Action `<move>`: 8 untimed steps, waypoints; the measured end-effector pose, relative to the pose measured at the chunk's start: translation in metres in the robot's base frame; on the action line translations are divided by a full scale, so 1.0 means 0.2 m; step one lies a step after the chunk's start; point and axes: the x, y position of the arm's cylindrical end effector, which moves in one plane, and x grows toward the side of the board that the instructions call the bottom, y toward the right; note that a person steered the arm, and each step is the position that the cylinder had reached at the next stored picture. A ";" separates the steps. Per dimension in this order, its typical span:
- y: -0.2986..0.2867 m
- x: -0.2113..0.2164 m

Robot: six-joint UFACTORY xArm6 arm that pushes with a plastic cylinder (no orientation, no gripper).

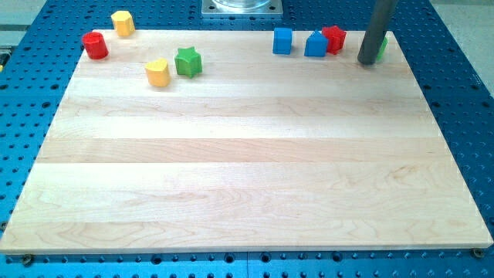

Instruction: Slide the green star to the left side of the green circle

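Observation:
The green star (187,62) lies near the view's top left of the wooden board (247,170), touching or almost touching a yellow block (157,72) on its left. The green circle (382,49) is at the view's top right, mostly hidden behind my rod; only a green sliver shows on the rod's right. My tip (368,62) rests on the board right at the green circle's left side, far to the right of the green star.
A red cylinder (95,45) and a yellow block (123,22) sit at the top left corner. A blue cube (282,40), a blue block (316,45) and a red block (333,38) stand in a row left of my rod.

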 end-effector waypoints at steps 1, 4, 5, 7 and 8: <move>-0.33 0.25; -2.55 0.44; -2.37 0.34; -2.01 0.14; -1.58 0.15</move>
